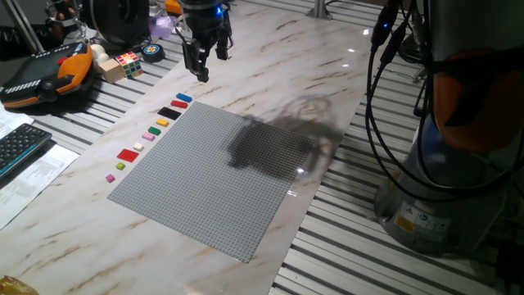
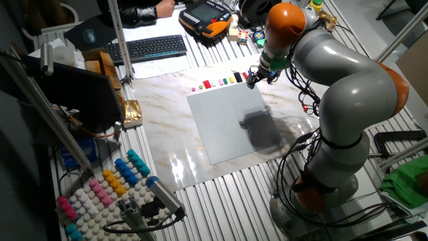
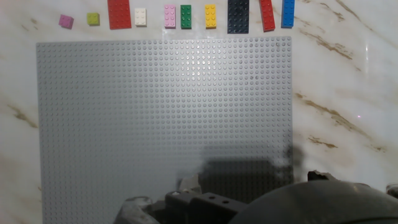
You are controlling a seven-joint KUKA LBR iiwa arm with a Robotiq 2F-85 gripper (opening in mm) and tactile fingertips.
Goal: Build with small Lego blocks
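A row of small Lego blocks lies along one edge of the grey baseplate. In the hand view they run from a magenta square and lime square through a wide red brick, white, pink, green, yellow, black and a narrow red brick to blue. My gripper hangs in the air high above the baseplate. It is open and holds nothing. The hand view shows the fingers along its bottom edge.
A Rubik's cube and an orange teach pendant lie beyond the row, and a keyboard on papers sits at the left. The arm's base with cables stands at the right. A rack of large pegs is off the marble slab.
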